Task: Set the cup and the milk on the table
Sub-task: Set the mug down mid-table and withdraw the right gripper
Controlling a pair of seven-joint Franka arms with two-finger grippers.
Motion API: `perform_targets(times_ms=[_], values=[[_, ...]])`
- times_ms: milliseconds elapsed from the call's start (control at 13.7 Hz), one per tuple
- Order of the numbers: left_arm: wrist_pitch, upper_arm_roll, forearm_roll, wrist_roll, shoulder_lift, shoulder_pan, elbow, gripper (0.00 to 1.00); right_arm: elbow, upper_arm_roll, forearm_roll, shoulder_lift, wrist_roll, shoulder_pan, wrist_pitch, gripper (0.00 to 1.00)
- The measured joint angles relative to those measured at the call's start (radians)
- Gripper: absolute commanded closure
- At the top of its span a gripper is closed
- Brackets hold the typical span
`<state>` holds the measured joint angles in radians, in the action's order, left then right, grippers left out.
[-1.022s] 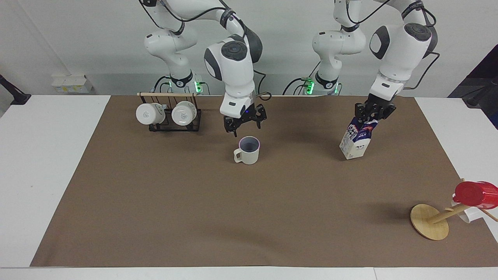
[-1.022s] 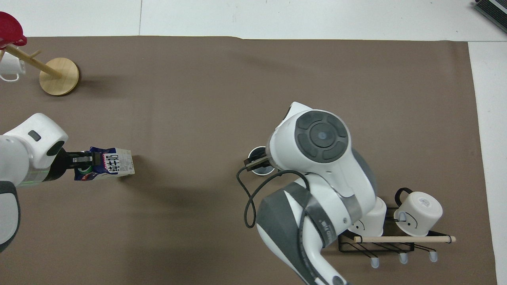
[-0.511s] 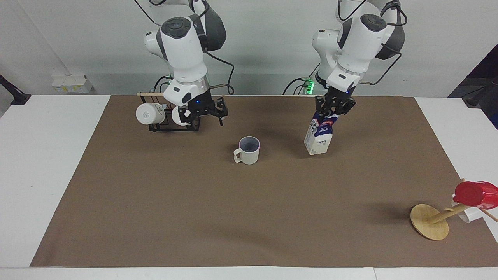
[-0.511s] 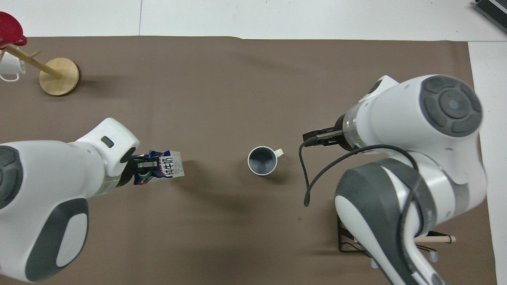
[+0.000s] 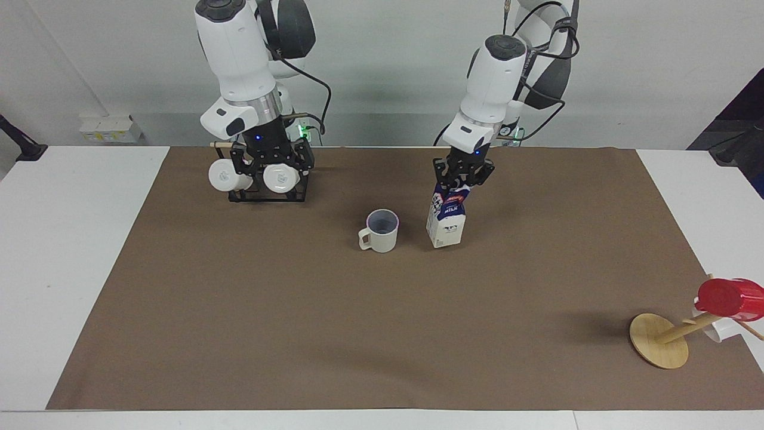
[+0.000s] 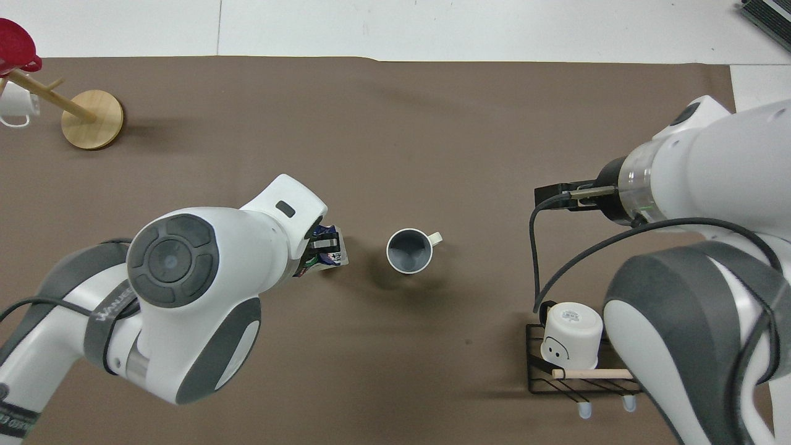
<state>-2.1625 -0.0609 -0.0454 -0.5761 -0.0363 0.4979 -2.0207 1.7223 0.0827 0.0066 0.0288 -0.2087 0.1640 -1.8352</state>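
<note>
The cream-white cup stands upright on the brown sheet of the table, handle toward the right arm's end; it also shows in the overhead view. The blue and white milk carton hangs slightly tilted beside the cup, toward the left arm's end, its base at or just above the sheet. My left gripper is shut on its gable top. In the overhead view the left wrist hides most of the carton. My right gripper is open and empty high over the sheet, in front of the cup rack.
A black wire rack with two white printed cups stands near the right arm's base. A wooden stand with a red cup sits at the left arm's end, farthest from the robots.
My left gripper has carried the milk carton from the left arm's end to just beside the cup. My right gripper has moved away from over the cup to above the sheet in front of the rack.
</note>
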Motion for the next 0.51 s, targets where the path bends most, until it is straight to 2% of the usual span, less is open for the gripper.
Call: perform_targets(times_ms=[219, 511], values=[[-0.042, 0.001, 0.000, 0.000, 0.052, 0.019, 0.001, 0.58, -0.085, -0.004, -0.013, 0.002, -0.004, -0.021, 0.090, 0.00], [-0.050, 0.001, 0.004, 0.000, 0.062, 0.027, 0.009, 0.46, -0.172, -0.008, -0.014, 0.003, -0.004, -0.082, 0.178, 0.00]])
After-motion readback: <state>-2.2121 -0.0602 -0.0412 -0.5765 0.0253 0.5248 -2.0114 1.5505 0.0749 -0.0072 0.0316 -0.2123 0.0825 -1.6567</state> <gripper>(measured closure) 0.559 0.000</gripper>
